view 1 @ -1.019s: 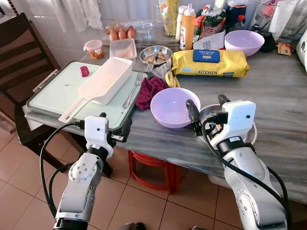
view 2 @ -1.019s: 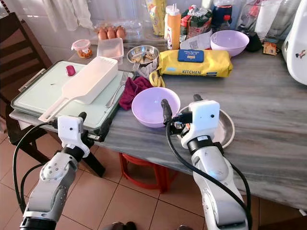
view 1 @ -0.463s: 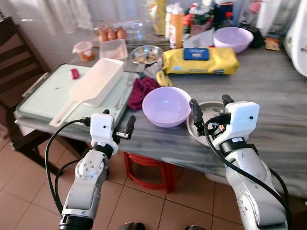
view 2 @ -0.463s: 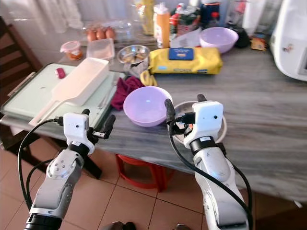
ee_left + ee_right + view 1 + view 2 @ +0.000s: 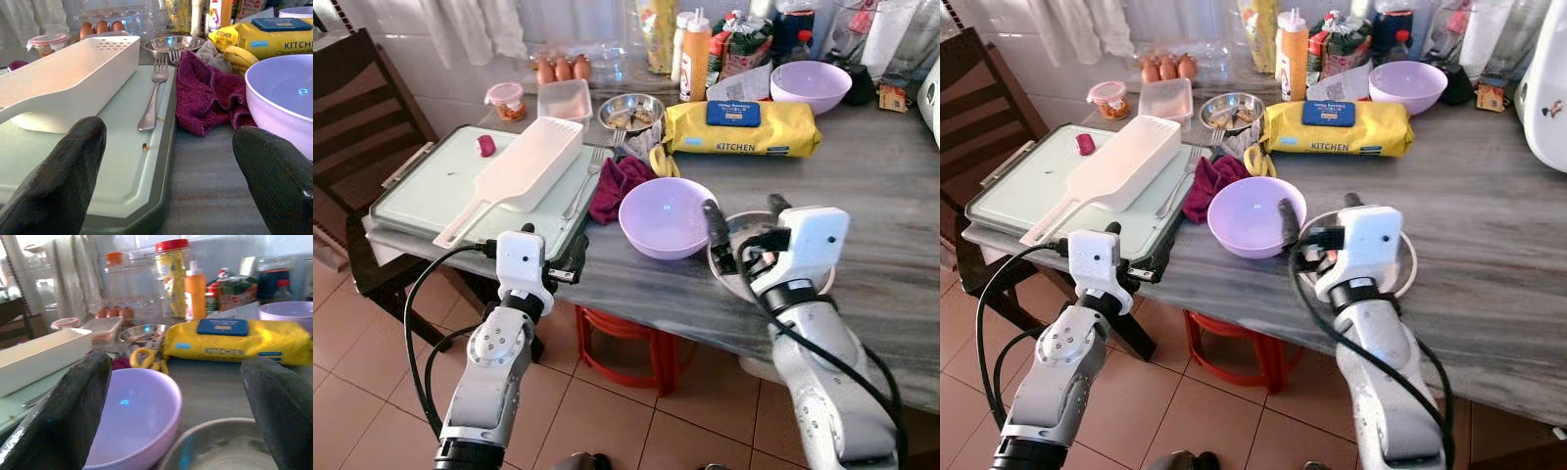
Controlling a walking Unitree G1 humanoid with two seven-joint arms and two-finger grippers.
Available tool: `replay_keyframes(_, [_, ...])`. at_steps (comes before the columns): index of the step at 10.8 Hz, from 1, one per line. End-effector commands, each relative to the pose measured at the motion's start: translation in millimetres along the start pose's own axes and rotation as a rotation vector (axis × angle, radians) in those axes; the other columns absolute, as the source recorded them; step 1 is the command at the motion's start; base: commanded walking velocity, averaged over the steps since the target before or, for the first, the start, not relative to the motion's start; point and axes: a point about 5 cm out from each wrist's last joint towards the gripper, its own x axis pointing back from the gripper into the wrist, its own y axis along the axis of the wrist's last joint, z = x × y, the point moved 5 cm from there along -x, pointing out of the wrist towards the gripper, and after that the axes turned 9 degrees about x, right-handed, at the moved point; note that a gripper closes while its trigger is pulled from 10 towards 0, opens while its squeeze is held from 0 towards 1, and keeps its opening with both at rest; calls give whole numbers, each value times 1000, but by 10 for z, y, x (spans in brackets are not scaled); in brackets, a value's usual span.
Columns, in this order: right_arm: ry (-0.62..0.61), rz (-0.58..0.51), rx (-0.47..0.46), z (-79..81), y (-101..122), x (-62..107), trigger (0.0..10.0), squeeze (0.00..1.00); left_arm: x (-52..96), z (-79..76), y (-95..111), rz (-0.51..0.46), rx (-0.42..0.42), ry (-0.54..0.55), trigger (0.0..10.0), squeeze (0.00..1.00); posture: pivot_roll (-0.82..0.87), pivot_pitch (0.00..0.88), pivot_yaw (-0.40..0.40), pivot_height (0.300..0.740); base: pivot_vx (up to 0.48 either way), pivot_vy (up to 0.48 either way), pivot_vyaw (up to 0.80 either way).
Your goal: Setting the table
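Right now the right claw [image 5: 1316, 227] hangs spread open over the round steel plate [image 5: 1404, 262] on the grey marble bench [image 5: 1489, 196], beside the lilac plastic bowl [image 5: 1253, 215]. Left claw [image 5: 554, 262], open, faces the pale-green cutting tray [image 5: 431, 186].

You see a glossy lilac plastic bowl [image 5: 668, 215] beside a dull metal plate [image 5: 1400, 257] on the smooth grey-veined marble-look table [image 5: 871, 186]. Left lie a nubbly maroon cloth [image 5: 208, 93], shiny steel fork [image 5: 152, 100], matt white plastic strainer [image 5: 524, 171].
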Motion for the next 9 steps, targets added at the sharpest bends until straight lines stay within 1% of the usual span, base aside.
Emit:
replay_keyframes(1, [1, 9, 0, -1, -16, -14, 10000, 0, -7, 25, 5, 5, -19, 14, 10000, 0, -87, 93, 116, 740, -285, 0, 0])
replay_keyframes(3, [-1, 24, 11, 0, -53, -9, 10000, 0, -20, 15, 23, -1, -18, 17, 10000, 0, -88, 95, 116, 740, -287, 0, 0])
replay_keyframes(5, [-23, 47, 41, -36, -100, -4, 10000, 0, -22, 9, 26, -2, -15, 17, 10000, 0, -90, 95, 117, 740, -330, 0, 0])
replay_keyframes(9, [-58, 75, 37, -110, -153, 7, 10000, 0, -28, -4, 16, 4, -13, 14, 10000, 0, -95, 103, 118, 740, -344, 0, 0])
